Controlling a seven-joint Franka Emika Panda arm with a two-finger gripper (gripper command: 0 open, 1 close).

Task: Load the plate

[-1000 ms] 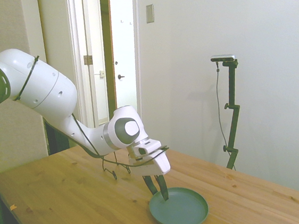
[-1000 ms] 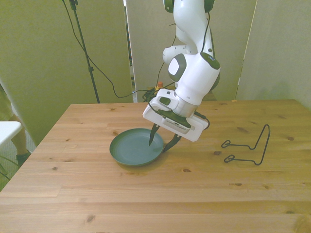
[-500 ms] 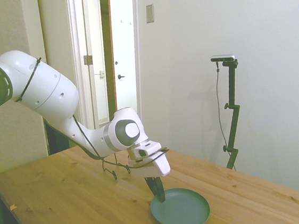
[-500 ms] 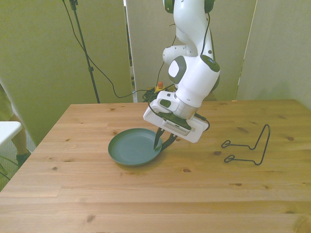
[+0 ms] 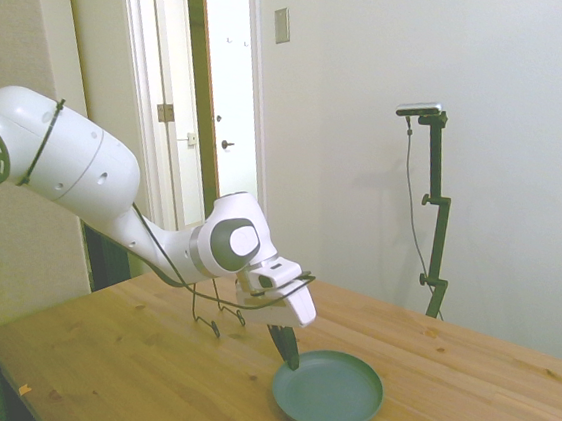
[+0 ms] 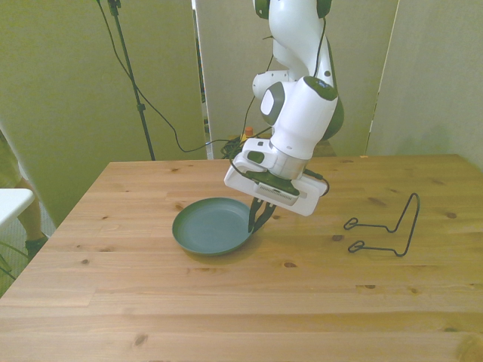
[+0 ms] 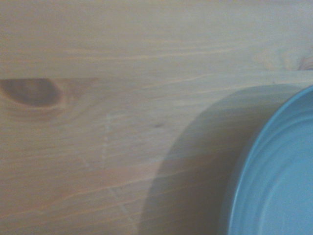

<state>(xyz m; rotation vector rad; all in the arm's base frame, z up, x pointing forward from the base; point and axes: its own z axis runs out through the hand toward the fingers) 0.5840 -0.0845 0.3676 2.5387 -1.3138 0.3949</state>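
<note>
The teal-grey plate is near the middle of the wooden table, also seen in the side view. My gripper points down with its fingers closed on the plate's rim, on the side toward the front view's right. In the side view the gripper pinches the rim nearest the arm. The held edge looks slightly raised, and a shadow lies under it. The wrist view shows part of the plate and its shadow on the wood. Nothing lies on the plate.
A black wire rack stands on the table at the front view's right, well apart from the plate; in the side view the rack shows behind the arm. A white object sits past the table's edge at the front view's left.
The fingers went from spread over the plate's rim to closed on it. The plate has since shifted a little toward the arm in the side view, its held edge lifting.
</note>
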